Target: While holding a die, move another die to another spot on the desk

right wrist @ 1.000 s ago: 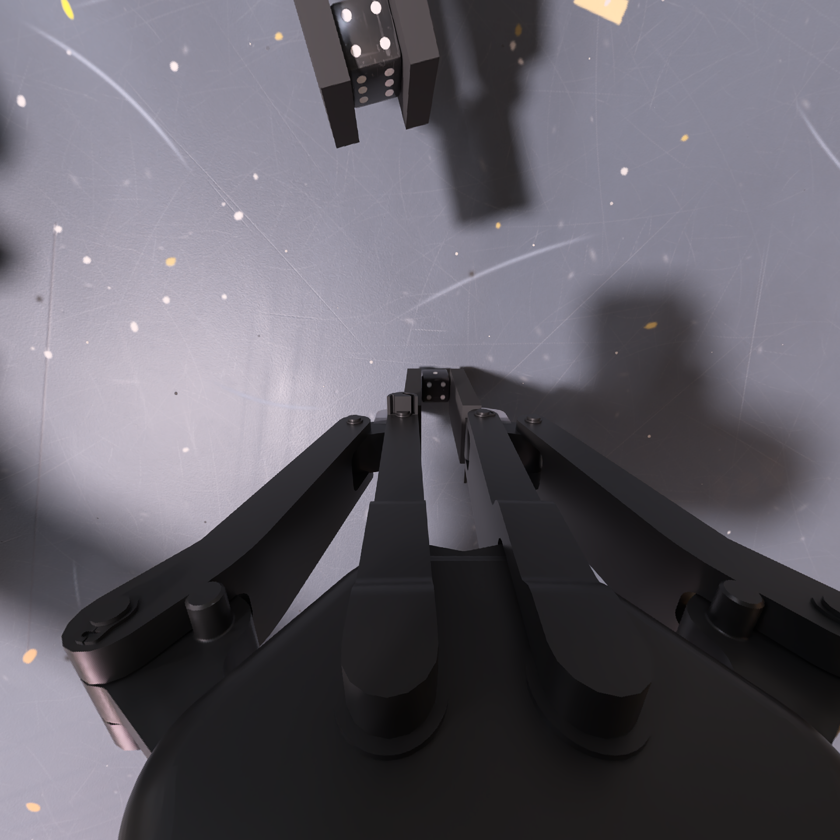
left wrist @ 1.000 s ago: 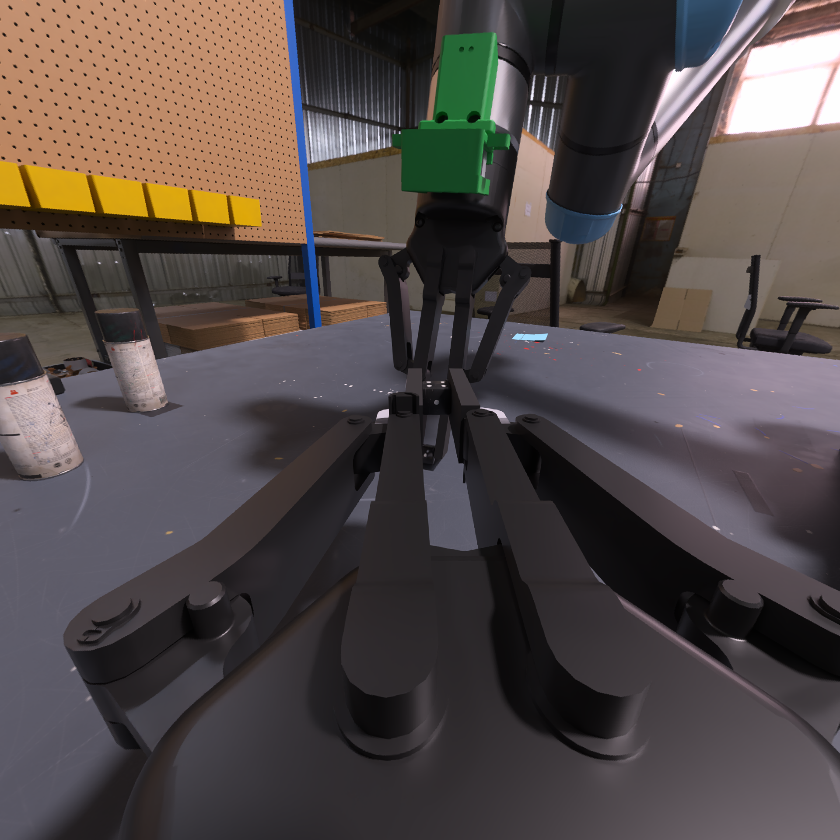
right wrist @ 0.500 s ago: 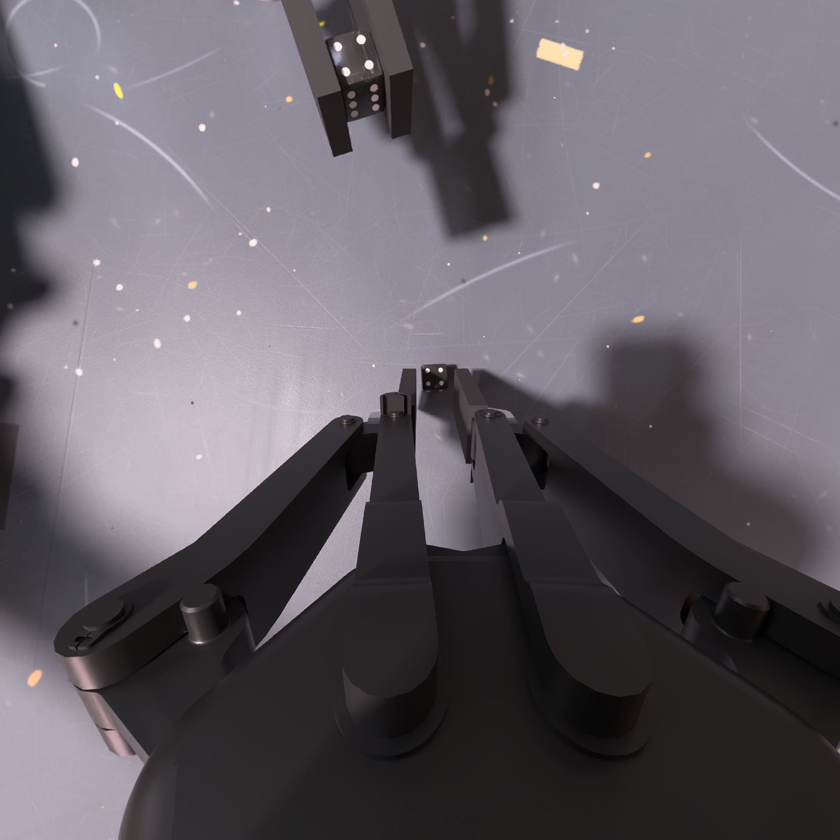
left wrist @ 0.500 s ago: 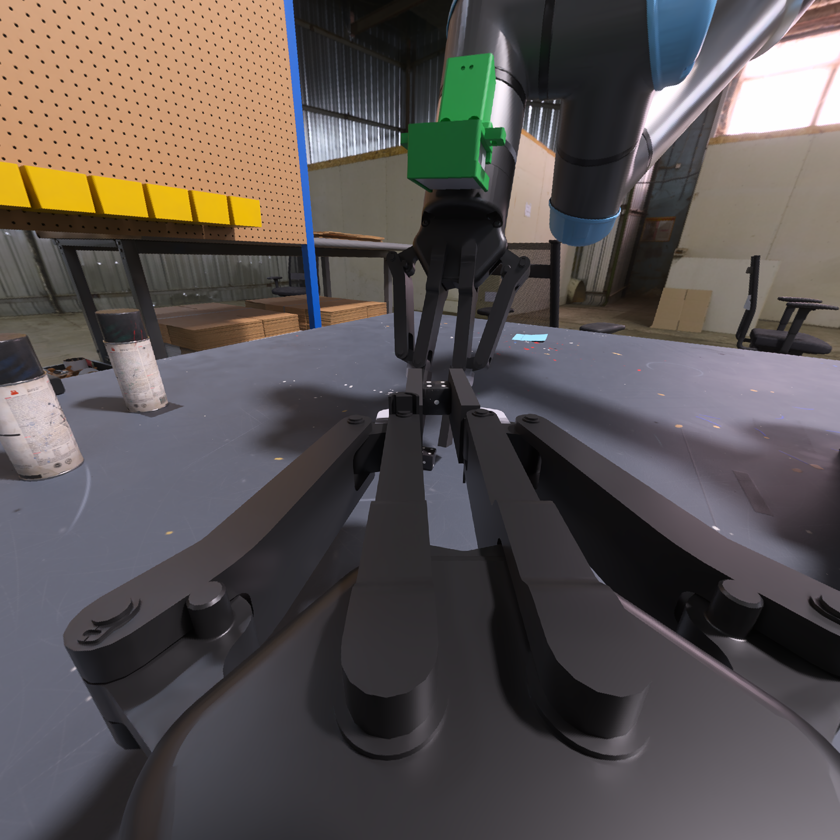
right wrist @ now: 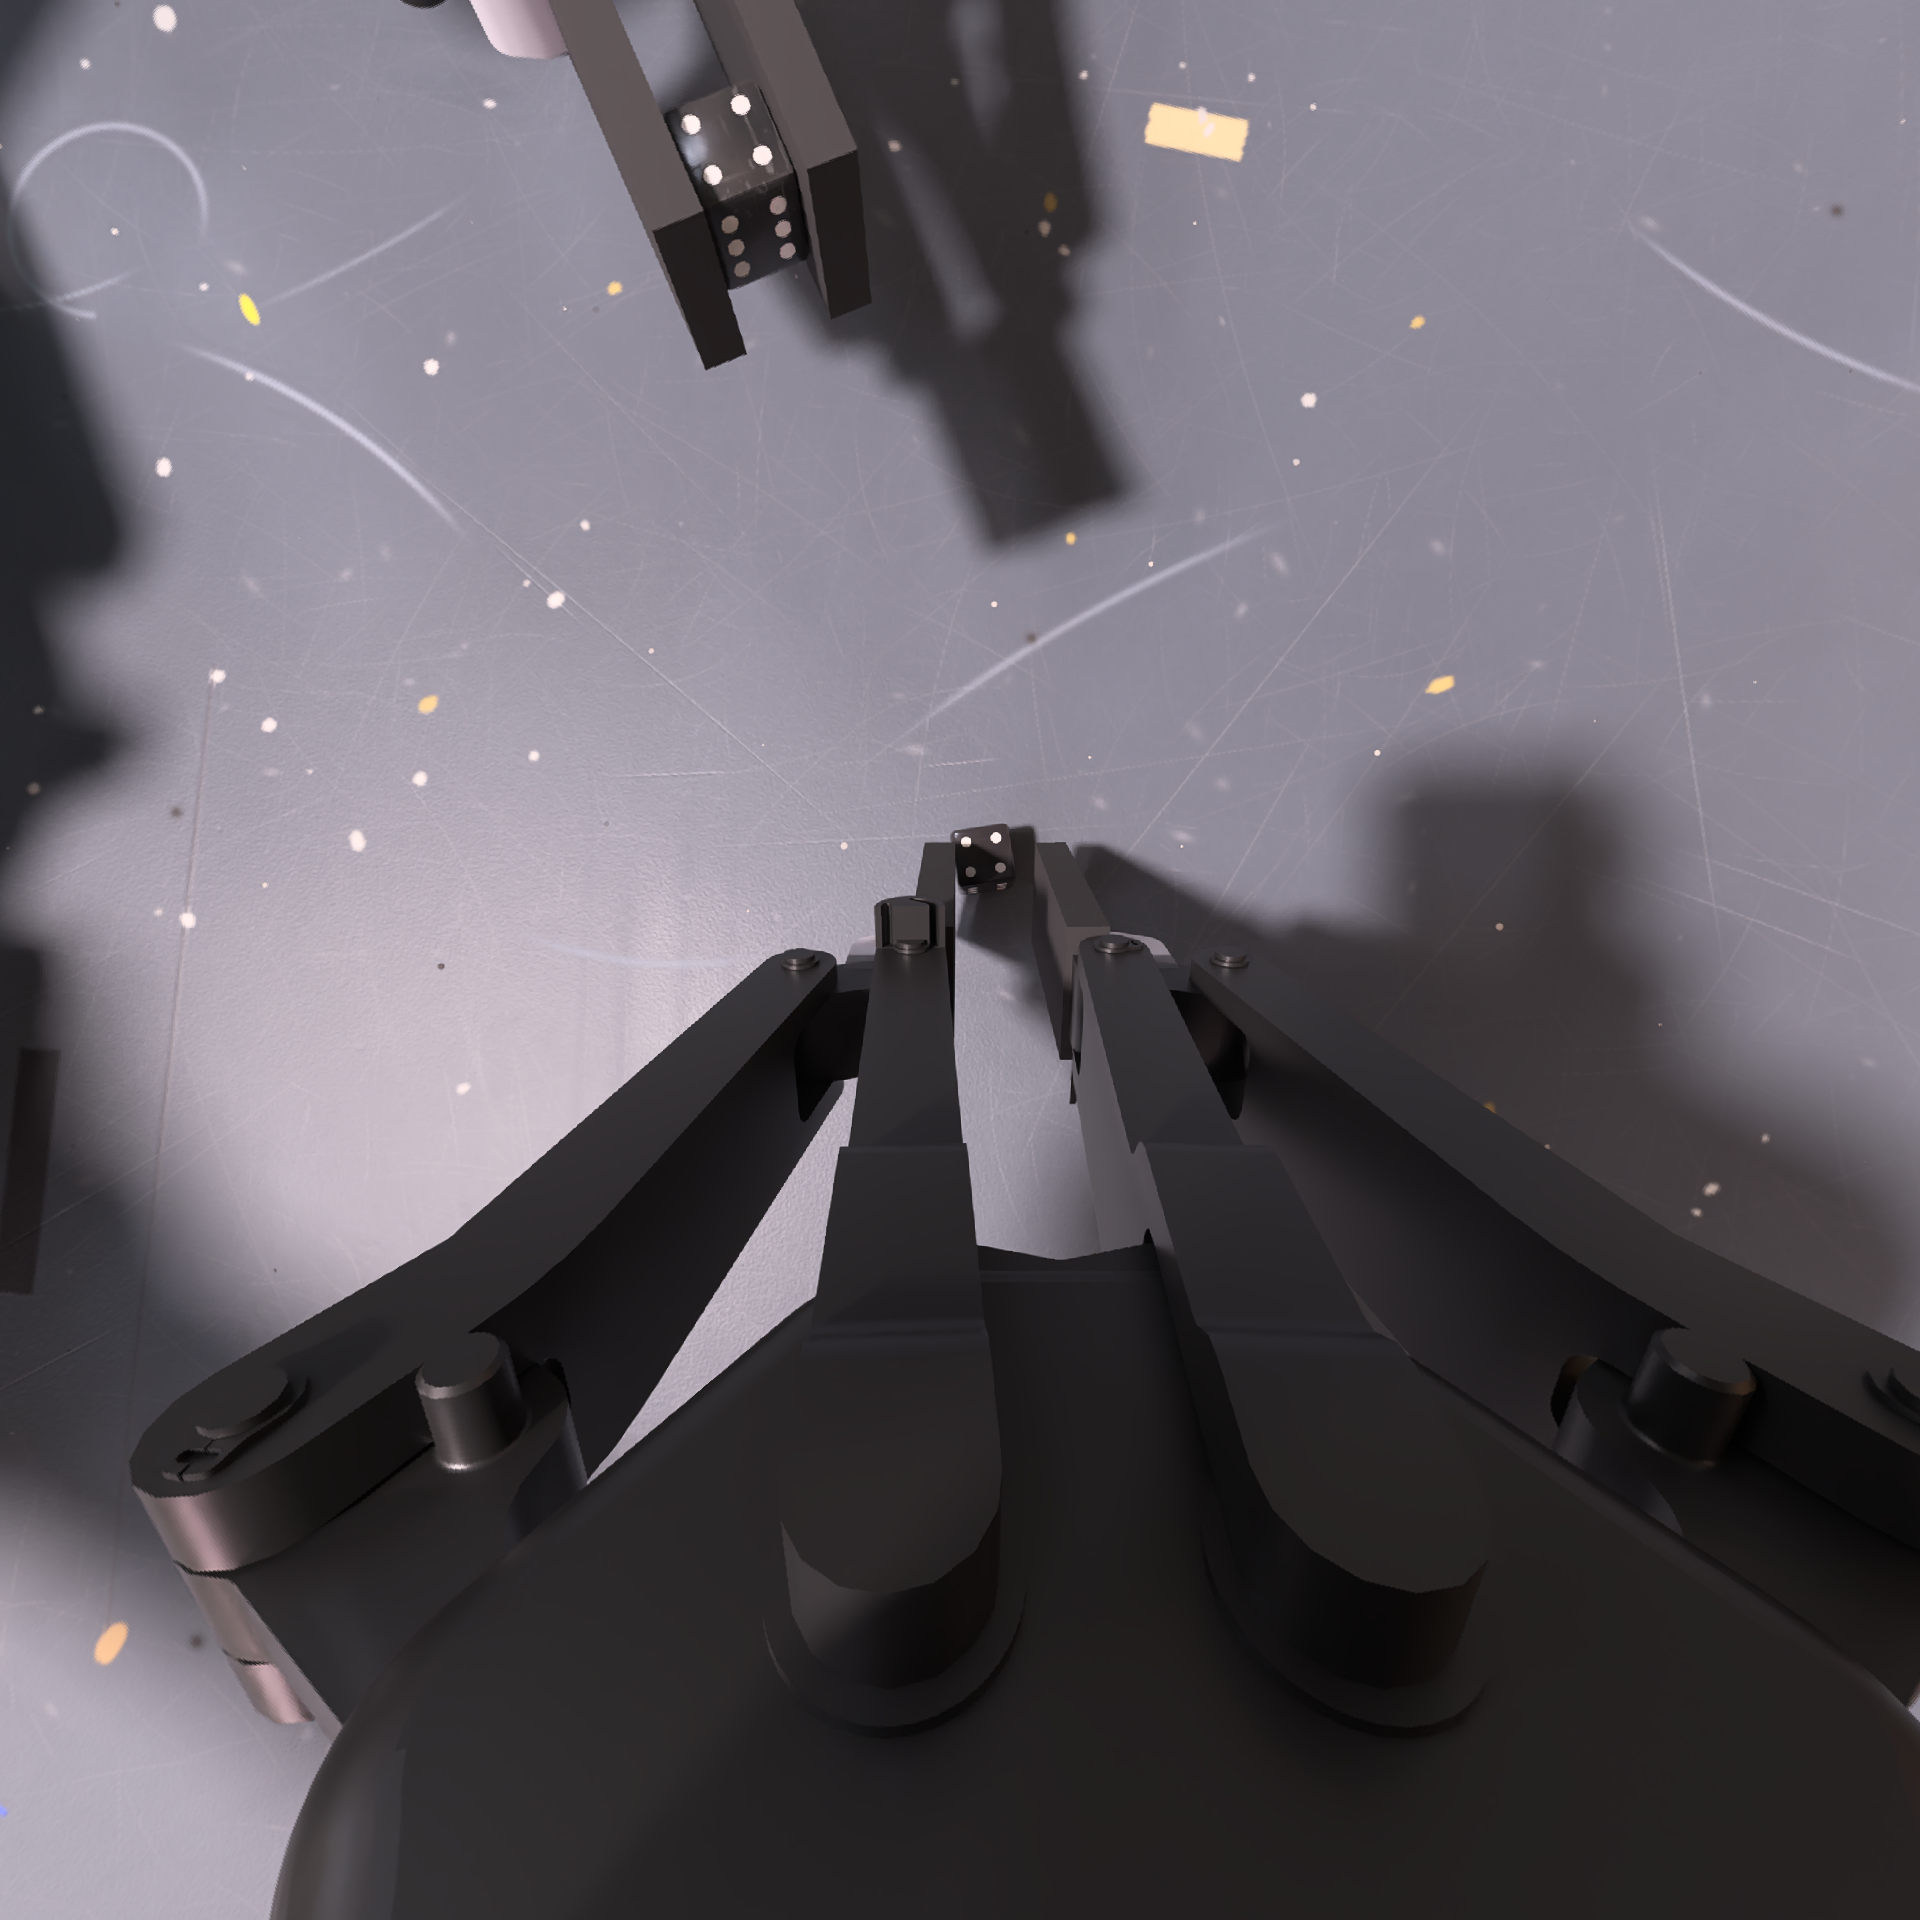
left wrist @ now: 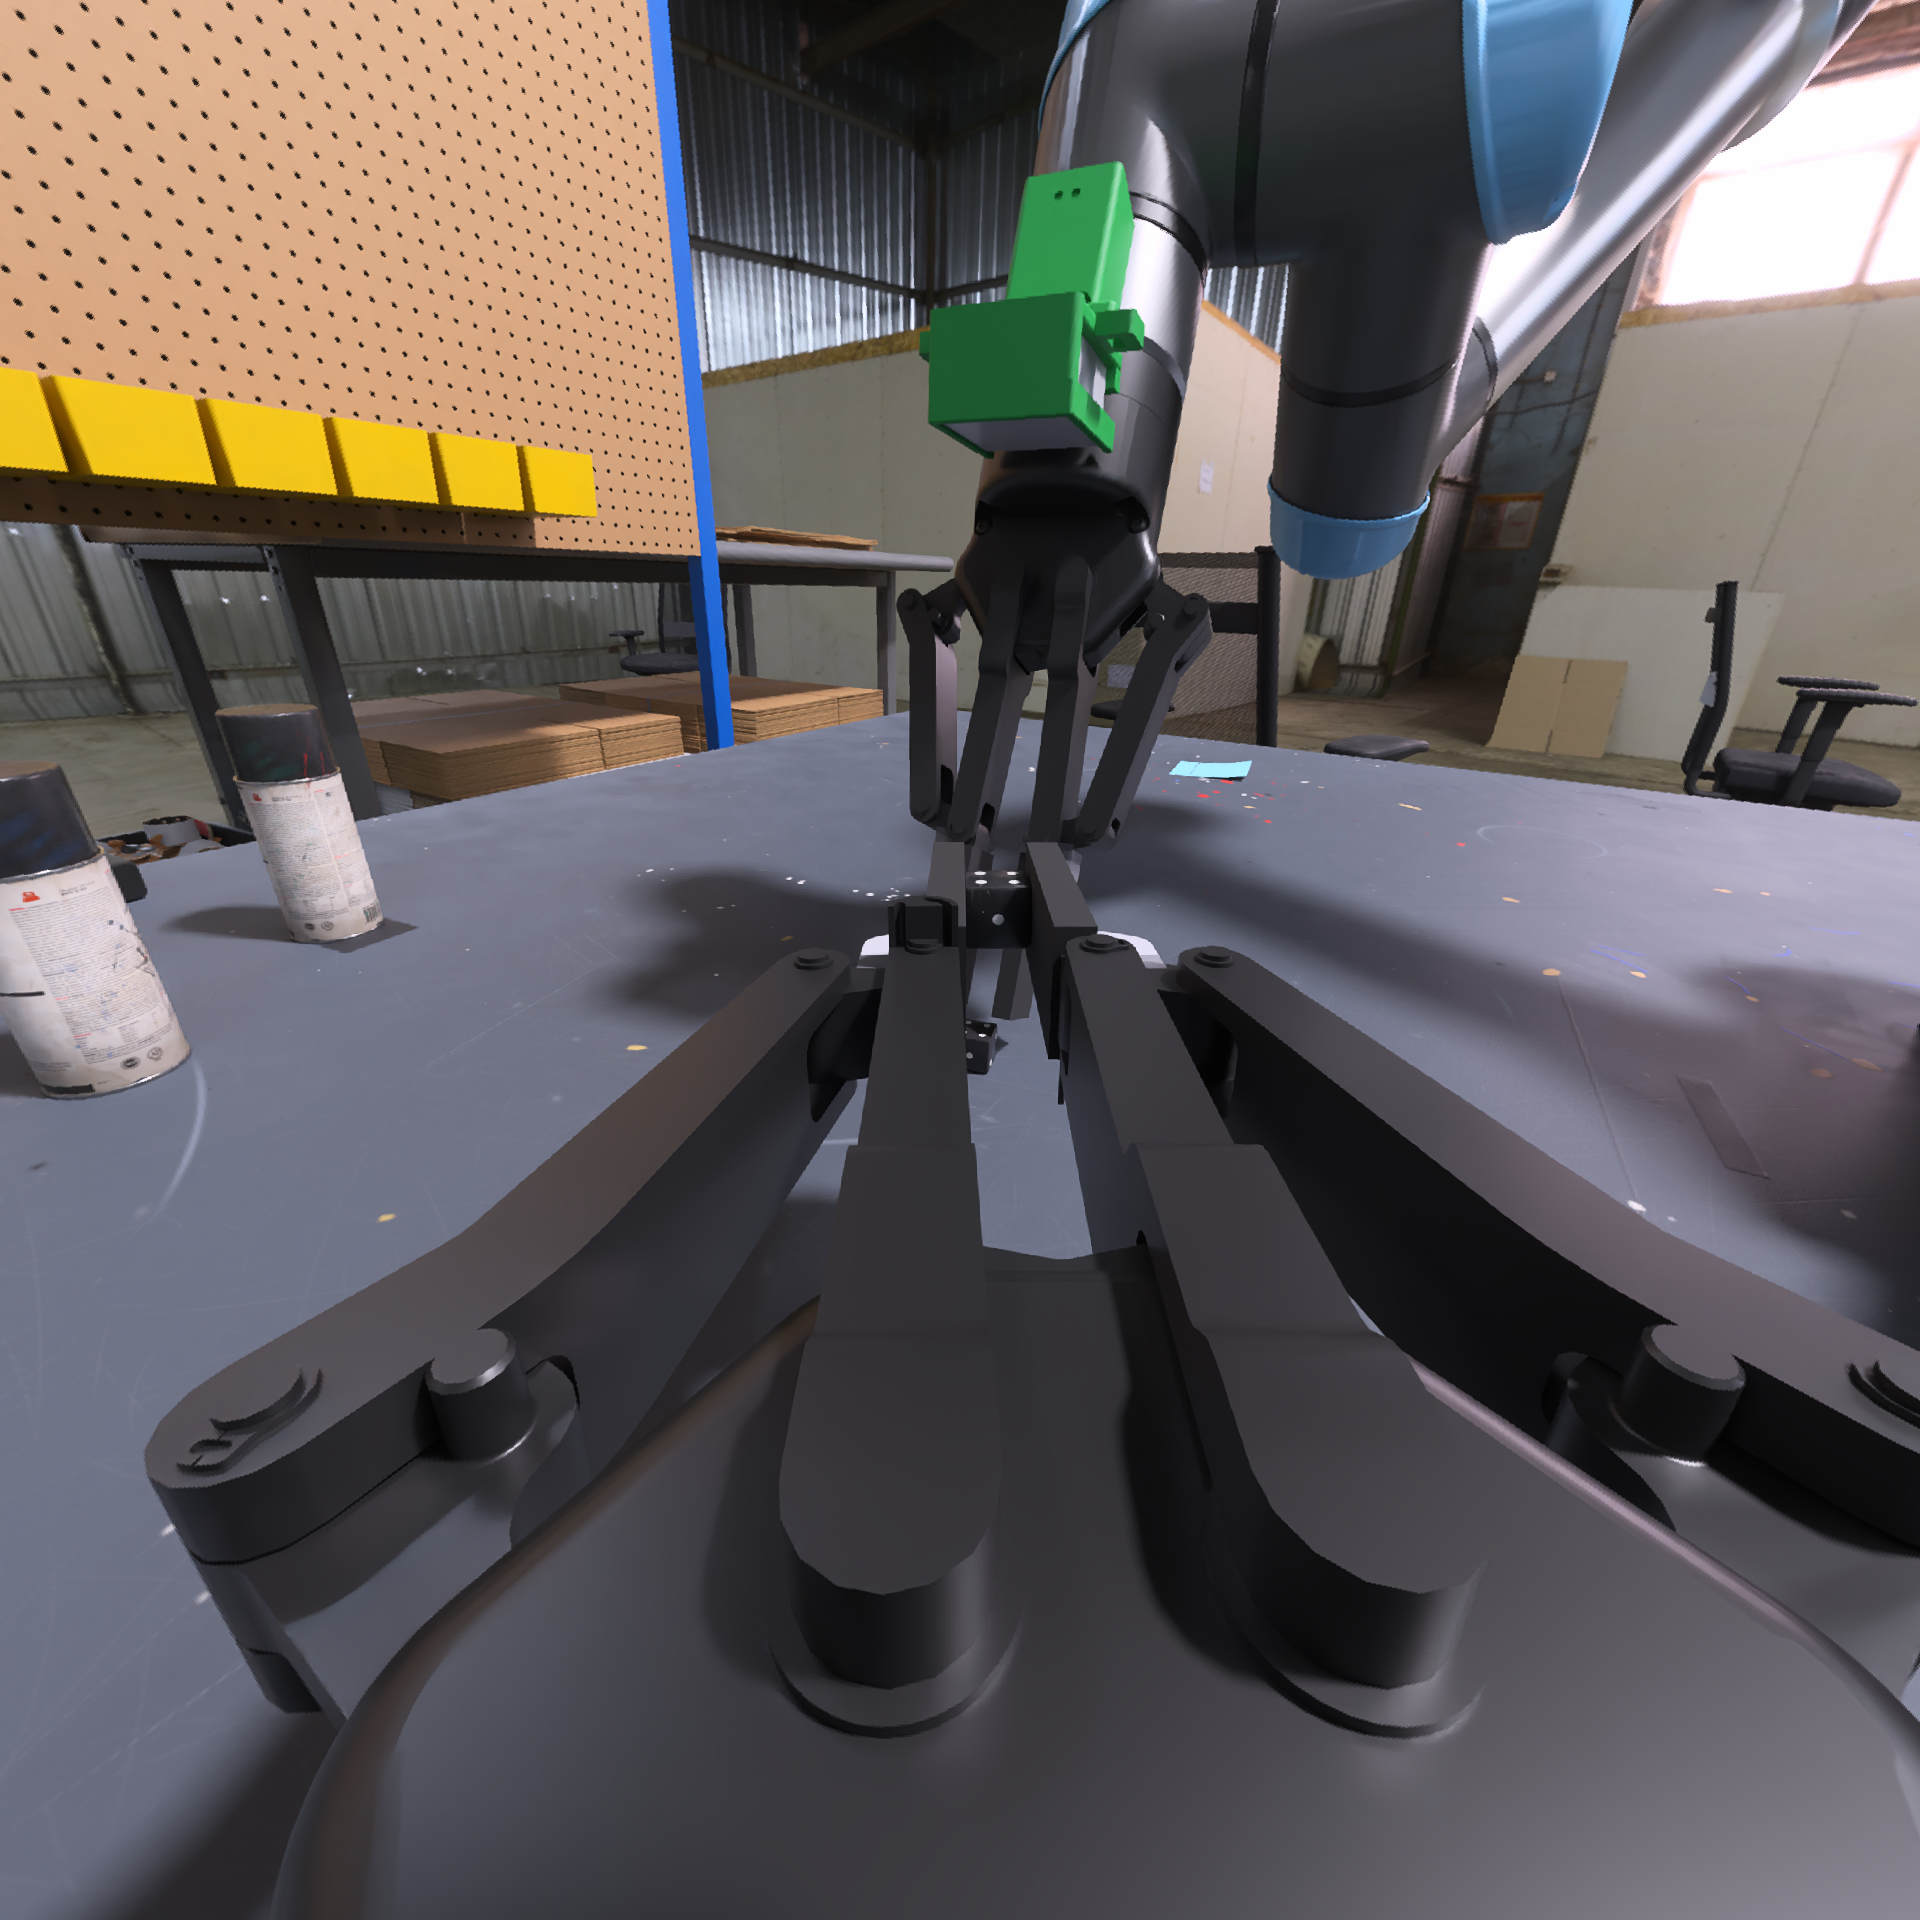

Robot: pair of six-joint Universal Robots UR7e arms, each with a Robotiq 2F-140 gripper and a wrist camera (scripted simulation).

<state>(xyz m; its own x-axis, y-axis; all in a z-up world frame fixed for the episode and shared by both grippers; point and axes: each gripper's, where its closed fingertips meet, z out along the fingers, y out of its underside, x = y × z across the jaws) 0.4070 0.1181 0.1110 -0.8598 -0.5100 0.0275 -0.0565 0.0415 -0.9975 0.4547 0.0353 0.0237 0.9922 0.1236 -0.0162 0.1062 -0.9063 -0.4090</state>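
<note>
Left gripper [left wrist: 997, 885]: clamped on a black die [left wrist: 995, 906], pinched right at the fingertips and held clear of the desk [left wrist: 520, 1039]. From the right wrist view I see the same grip from above: left gripper [right wrist: 779, 317], held die [right wrist: 740, 177] with a four face and a six face showing, and its shadow thrown on the desk [right wrist: 1455, 520] to one side.

Right gripper [right wrist: 992, 871]: pointing straight down, fingers slightly parted and gripping nothing. The second die [right wrist: 983, 858] sits on the desk under the tips, tilted a little out of line with the fingers, with a gap showing on its right side. In the left wrist view the right gripper [left wrist: 1006, 992] hangs just behind my left fingertips, tips raised off the surface. The second die [left wrist: 980, 1042] lies free below them.

A green block [left wrist: 1029, 343] is mounted on the right wrist.

Further out on the desk are two spray cans [left wrist: 301, 821] [left wrist: 73, 935] at far left and a blue paper scrap [left wrist: 1210, 769] beyond the right gripper. A tan scrap [right wrist: 1195, 133] lies near the held die's shadow.

Background: pegboard [left wrist: 312, 208] with yellow bins [left wrist: 270, 447], cardboard stacks [left wrist: 520, 738], office chair [left wrist: 1808, 748].
</note>
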